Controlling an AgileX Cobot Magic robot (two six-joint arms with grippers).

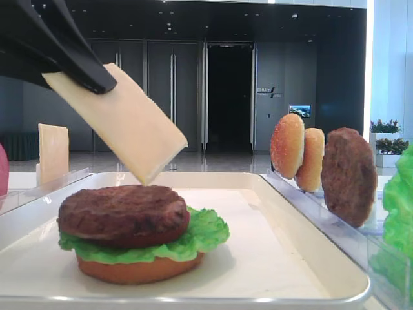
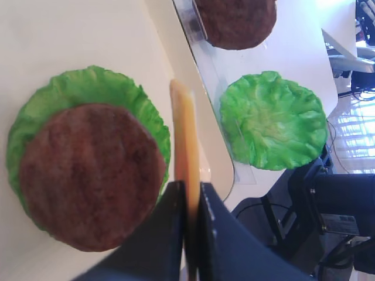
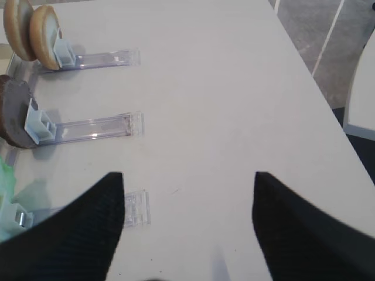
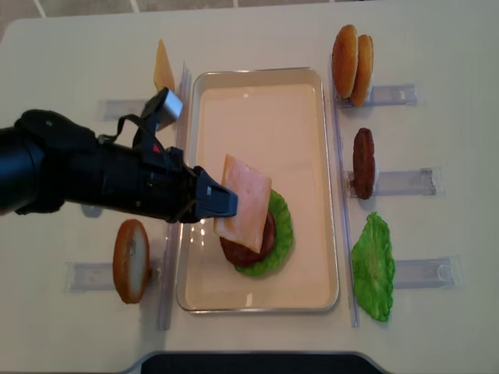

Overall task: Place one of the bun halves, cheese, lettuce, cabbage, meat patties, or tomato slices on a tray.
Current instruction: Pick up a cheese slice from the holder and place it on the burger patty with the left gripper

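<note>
My left claw [image 4: 222, 202] is clamped tight on one edge of the thin pale-yellow square cheese slice [image 4: 245, 204], tilting it down over the dark-brown patty [image 1: 122, 213] near the cream tray's [image 4: 257, 300] front edge, so it lands flat on the stack.

Worktop [image 4: 257, 35]: pale, matte surface filling the overhead view.
Clear racks [image 4: 394, 95]: long transparent plastic holders lying flat on the worktop on both sides (each with a small upright clip at its inner end).
Rack near the right edge [image 3: 96, 127]: see-through strip, pale blue-white clip at its left end.
Hall doors [image 1: 229, 97]: tall dark panels behind the worktop, the middle one open to black.
Wall screen [image 1: 299, 110]: small, lit blue.
Planters [image 1: 384, 145]: white boxes with green plants, far right.
</note>
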